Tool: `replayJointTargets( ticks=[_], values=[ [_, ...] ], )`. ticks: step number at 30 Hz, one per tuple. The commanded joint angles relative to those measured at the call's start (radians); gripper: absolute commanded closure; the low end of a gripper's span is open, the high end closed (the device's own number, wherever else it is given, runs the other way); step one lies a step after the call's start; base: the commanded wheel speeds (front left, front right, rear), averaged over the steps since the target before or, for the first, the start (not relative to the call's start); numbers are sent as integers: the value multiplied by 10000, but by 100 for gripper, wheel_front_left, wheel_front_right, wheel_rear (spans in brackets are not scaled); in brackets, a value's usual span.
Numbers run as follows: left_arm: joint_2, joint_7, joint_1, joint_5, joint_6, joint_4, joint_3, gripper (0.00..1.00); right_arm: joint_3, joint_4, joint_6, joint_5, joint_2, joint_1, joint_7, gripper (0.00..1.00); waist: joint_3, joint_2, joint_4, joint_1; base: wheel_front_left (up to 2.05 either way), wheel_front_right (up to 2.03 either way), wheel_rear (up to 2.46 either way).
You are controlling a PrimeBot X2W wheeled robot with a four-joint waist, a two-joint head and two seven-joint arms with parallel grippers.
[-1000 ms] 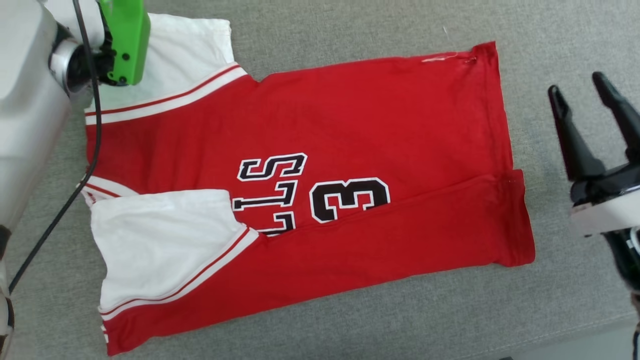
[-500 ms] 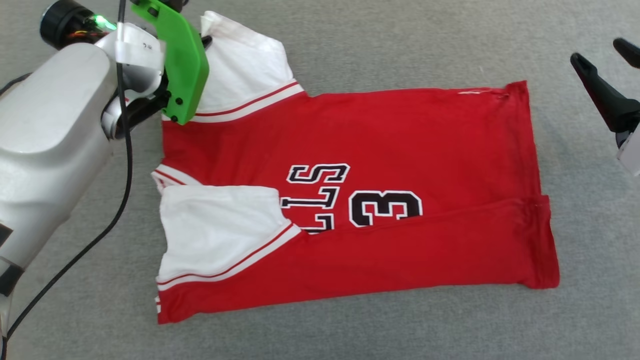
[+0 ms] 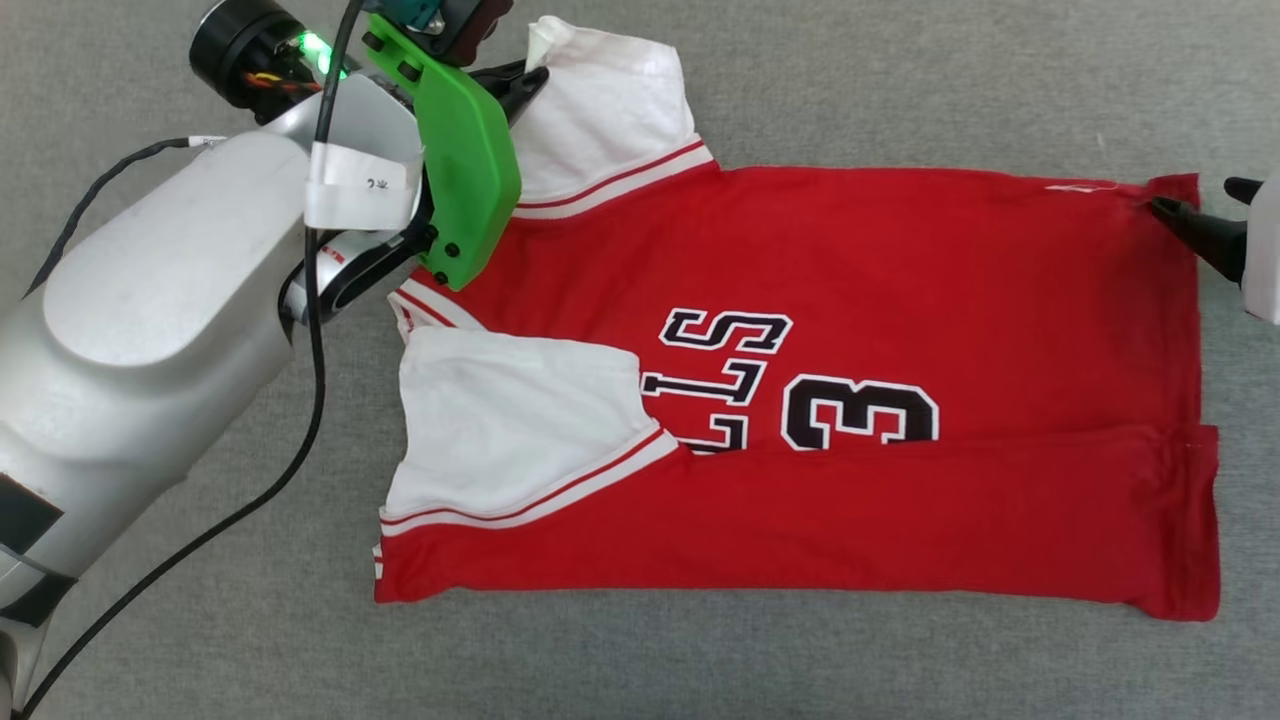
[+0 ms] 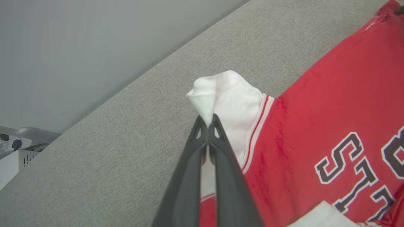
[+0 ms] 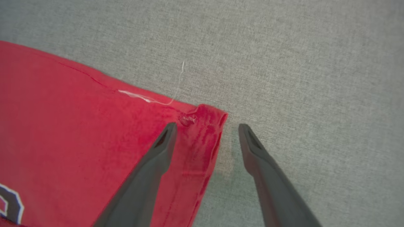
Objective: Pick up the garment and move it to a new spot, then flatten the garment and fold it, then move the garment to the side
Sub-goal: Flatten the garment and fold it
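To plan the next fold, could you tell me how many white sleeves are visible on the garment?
2. One sleeve is at the far left corner of the garment, tip pinched in the left gripper; the other lies folded over the red front nearer the robot.

Grey fabric surface [image 3: 900, 80], red-and-white garment [image 3: 900, 260] on it.

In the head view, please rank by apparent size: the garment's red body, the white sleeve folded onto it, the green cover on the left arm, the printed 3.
1. red body
2. folded white sleeve
3. green cover, nearer the camera, so enlarged
4. printed 3
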Motion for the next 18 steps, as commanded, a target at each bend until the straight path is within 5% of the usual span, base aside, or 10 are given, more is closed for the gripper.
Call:
replayJointTargets(
  ticks=[1, 9, 10, 11, 12, 18],
  values=[
    [8, -82, 133, 147, 74, -85, 21, 100, 54, 292, -6, -92, 132, -236, -144, 0, 327, 0, 221, 0, 0, 0, 0],
    [-56, -314, 57, 173, 84, -146, 78, 100, 1103, 1825, -6, 30, 684, -288, -479, 0, 654, 0, 377, 0, 0, 0, 0],
    [-60, -345, 68, 161, 74, -112, 83, 100, 1166, 1860, -6, 239, 708, -257, -463, 30, 647, 0, 367, 0, 0, 0, 0],
    [-54, -402, 95, 146, 60, -51, 91, 100, 1222, 1866, -6, 407, 708, -259, -573, 88, 608, 0, 338, 0, 0, 0, 0],
    [-41, -446, 123, 132, 43, 10, 92, 100, 1285, 1849, -6, 476, 679, -277, -712, 100, 560, 0, 307, 0, 0, 0, 0],
    [0, -1028, 502, 76, 9, 533, 133, 100, 1430, 1668, -6, 971, 414, -315, -2153, 100, -158, 0, 82, 0, 0, 0, 0]
  ],
)
